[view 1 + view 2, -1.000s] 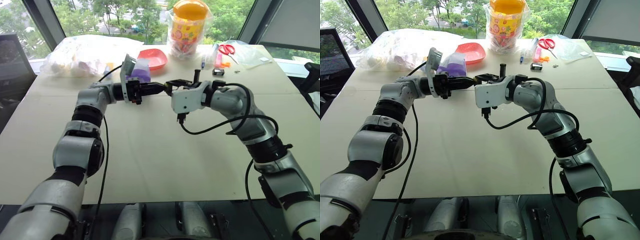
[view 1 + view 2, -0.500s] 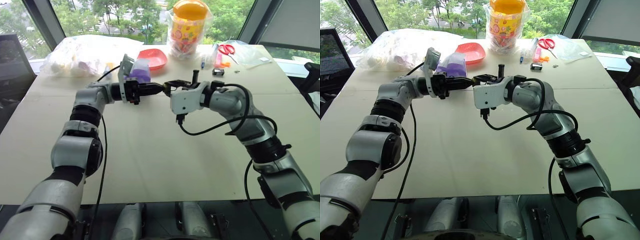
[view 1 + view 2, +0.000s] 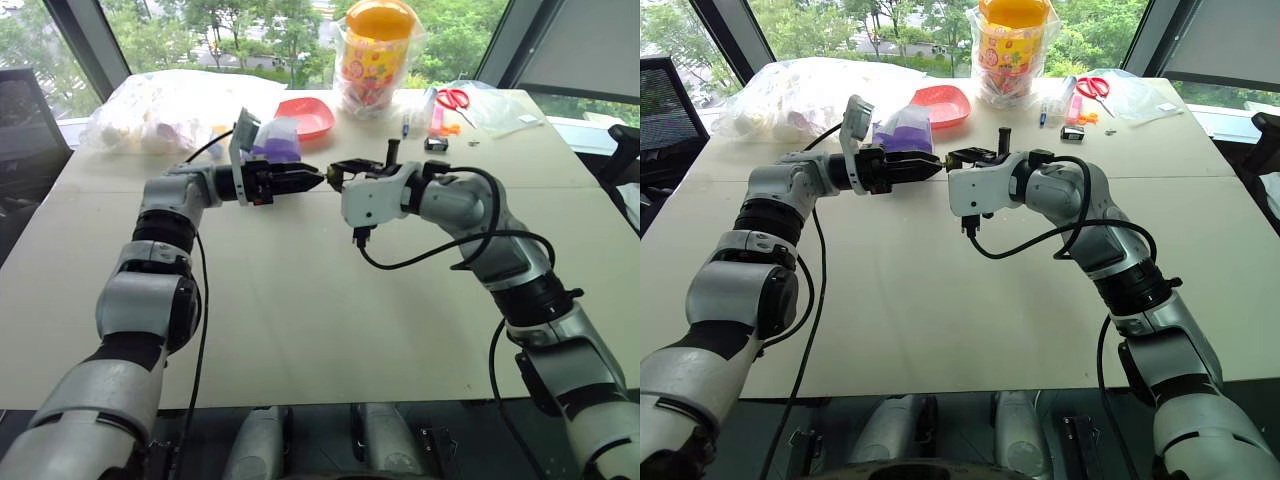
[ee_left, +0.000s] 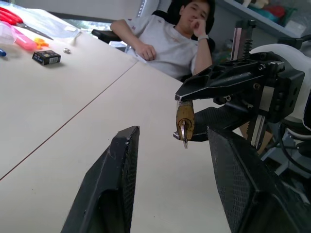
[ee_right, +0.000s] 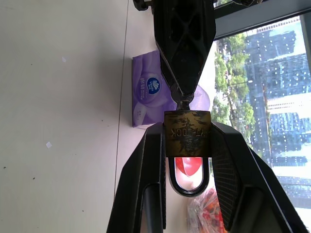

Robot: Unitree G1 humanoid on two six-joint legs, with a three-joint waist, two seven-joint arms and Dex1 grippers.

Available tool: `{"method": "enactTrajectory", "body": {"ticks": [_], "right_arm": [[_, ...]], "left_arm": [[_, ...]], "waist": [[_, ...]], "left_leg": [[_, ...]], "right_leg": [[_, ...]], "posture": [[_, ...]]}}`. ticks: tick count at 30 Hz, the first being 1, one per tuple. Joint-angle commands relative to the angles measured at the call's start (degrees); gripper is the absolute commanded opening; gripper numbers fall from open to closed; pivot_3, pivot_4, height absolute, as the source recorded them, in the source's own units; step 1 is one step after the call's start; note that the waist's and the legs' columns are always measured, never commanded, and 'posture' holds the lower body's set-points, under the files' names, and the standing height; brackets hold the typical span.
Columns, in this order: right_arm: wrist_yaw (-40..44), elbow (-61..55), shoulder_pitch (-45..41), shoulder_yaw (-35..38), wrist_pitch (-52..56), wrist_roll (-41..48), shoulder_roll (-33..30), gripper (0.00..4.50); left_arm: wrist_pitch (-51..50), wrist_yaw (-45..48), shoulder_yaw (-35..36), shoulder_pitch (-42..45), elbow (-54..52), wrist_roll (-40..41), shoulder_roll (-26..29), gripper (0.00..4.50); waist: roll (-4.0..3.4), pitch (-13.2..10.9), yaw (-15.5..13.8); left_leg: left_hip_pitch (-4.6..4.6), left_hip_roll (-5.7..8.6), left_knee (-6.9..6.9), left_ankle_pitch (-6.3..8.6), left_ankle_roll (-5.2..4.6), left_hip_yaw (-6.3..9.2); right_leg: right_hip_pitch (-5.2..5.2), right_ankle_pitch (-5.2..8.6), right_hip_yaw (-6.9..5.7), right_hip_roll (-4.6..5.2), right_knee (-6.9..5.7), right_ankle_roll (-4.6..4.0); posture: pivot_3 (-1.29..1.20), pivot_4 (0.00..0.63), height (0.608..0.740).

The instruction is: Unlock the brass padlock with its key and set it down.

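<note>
The left pincer [image 4: 170, 194] has opened off the key [image 4: 184, 135], which hangs from the brass padlock [image 5: 187, 139] clamped in the right pincer [image 5: 187, 160].

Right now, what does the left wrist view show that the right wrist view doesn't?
Left wrist view alone: the left gripper open with nothing in it and a seated person. Right wrist view alone: the lock's silvery loop and a purple tissue pack. Both: the brass padlock pinched in the right gripper, and the key sticking out of the lock's bottom.
</note>
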State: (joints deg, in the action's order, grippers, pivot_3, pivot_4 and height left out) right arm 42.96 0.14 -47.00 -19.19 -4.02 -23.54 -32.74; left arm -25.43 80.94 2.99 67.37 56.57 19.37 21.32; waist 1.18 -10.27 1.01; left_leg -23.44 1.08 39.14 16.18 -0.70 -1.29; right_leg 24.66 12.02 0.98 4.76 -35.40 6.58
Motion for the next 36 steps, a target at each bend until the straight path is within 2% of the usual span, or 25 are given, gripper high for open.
{"method": "enactTrajectory", "body": {"ticks": [1, 2, 3, 10, 14, 22, 24, 26, 29, 30, 36], "right_arm": [[-1.0, -2.4, -0.3, 1.8, 0.1, 0.2, 0.1, 0.7], [-1.0, -2.5, -0.3, 1.8, 0.2, 0.2, 0.2, 0.7], [-1.0, -2.7, -0.3, 1.8, 0.3, 0.2, 0.2, 0.7], [-0.7, -3.4, -0.2, 1.9, 0.8, 0.5, 0.3, 0.7], [0.4, -4.0, 0.2, 2.1, 1.7, 1.5, 0.2, 0.7], [2.1, -5.6, 1.1, 2.6, 4.7, 3.3, 1.3, 0.7], [2.5, -5.9, 1.3, 2.9, 5.4, 3.6, 1.5, 0.7], [2.7, -5.9, 1.3, 2.9, 5.6, 3.6, 1.6, 0.7], [2.5, -5.9, 1.2, 2.9, 5.3, 3.2, 1.3, 0.7], [2.4, -5.7, 1.1, 2.9, 4.9, 3.0, 1.1, 0.7], [1.8, -5.4, 1.0, 2.7, 3.7, 1.9, 0.5, 0.7]], "left_arm": [[0.6, 0.4, 0.9, 0.6, -0.6, 0.2, -0.3, 0.47], [0.7, 0.4, 0.8, 0.5, -0.7, 0.1, -0.4, 0.11], [0.9, 0.5, 0.6, 0.4, -0.7, -0.1, -0.4, 0.03], [5.8, -0.9, -0.3, 0.0, -0.7, -2.6, -1.0, 0.03], [20.3, -5.6, -1.7, -0.8, -0.6, -7.3, -1.9, 0.03], [42.2, -10.0, -5.9, -2.2, -0.1, -15.0, -1.7, 0.03], [45.0, -10.4, -6.4, -2.3, 0.2, -15.7, -1.6, 0.03], [42.8, -9.2, -6.0, -2.0, 0.4, -14.8, -1.8, 0.03], [26.3, -3.1, -4.2, -0.3, 0.2, -10.2, -1.4, 0.03], [21.8, -0.9, -3.8, 0.1, 0.0, -8.8, -1.0, 0.58], [10.3, -1.4, -1.2, 1.5, -0.7, -5.9, -0.5, 2.69]], "waist": [[0.0, 0.0, 0.0], [0.0, 0.0, 0.0], [0.0, 0.0, 0.0], [0.0, 0.0, 0.0], [0.0, 0.0, -0.2], [0.0, 0.0, -0.2], [0.0, 0.0, -0.2], [0.0, 0.0, -0.2], [0.0, 0.0, -0.1], [0.0, 0.0, -0.1], [0.0, 0.0, 0.0]], "left_leg": [[0.0, 0.0, 0.0, 0.0, 0.0, 0.0], [0.0, 0.0, 0.0, 0.0, 0.0, 0.0], [0.0, 0.0, 0.0, 0.0, 0.0, -0.01], [0.0, 0.0, 0.0, 0.0, 0.0, 0.0], [0.0, 0.0, 0.0, 0.0, 0.0, 0.0], [0.0, 0.01, 0.0, 0.0, 0.0, -0.02], [0.0, 0.0, 0.0, 0.0, 0.0, -0.02], [0.0, 0.0, 0.0, 0.0, 0.0, -0.02], [0.0, 0.01, 0.0, 0.0, 0.0, -0.03], [0.0, 0.01, 0.0, 0.0, -0.01, -0.03], [0.0, -0.02, 0.0, 0.01, -0.03, 0.01]], "right_leg": [[0.0, 0.0, 0.0, 0.0, 0.0, 0.0], [0.0, 0.0, 0.0, 0.0, 0.0, 0.0], [0.0, 0.0, 0.0, 0.0, 0.0, 0.0], [0.0, 0.0, 0.0, 0.0, 0.0, 0.0], [0.0, 0.0, 0.0, 0.01, 0.0, 0.0], [0.0, -0.01, 0.01, 0.02, 0.0, -0.01], [0.0, -0.01, 0.01, 0.02, 0.0, -0.01], [0.0, -0.01, 0.01, 0.02, 0.0, -0.01], [0.0, -0.01, 0.0, 0.01, 0.0, -0.01], [0.0, -0.01, 0.0, 0.0, 0.0, 0.0], [0.0, 0.01, -0.01, -0.05, -0.01, 0.02]], "posture": [[0.0, 0.15, 0.74], [0.0, 0.15, 0.74], [0.0, 0.15, 0.74], [0.0, 0.15, 0.74], [0.0, 0.15, 0.74], [0.0, 0.15, 0.74], [0.0, 0.15, 0.74], [0.0, 0.15, 0.74], [0.0, 0.15, 0.74], [0.0, 0.15, 0.74], [0.0, 0.15, 0.74]]}}
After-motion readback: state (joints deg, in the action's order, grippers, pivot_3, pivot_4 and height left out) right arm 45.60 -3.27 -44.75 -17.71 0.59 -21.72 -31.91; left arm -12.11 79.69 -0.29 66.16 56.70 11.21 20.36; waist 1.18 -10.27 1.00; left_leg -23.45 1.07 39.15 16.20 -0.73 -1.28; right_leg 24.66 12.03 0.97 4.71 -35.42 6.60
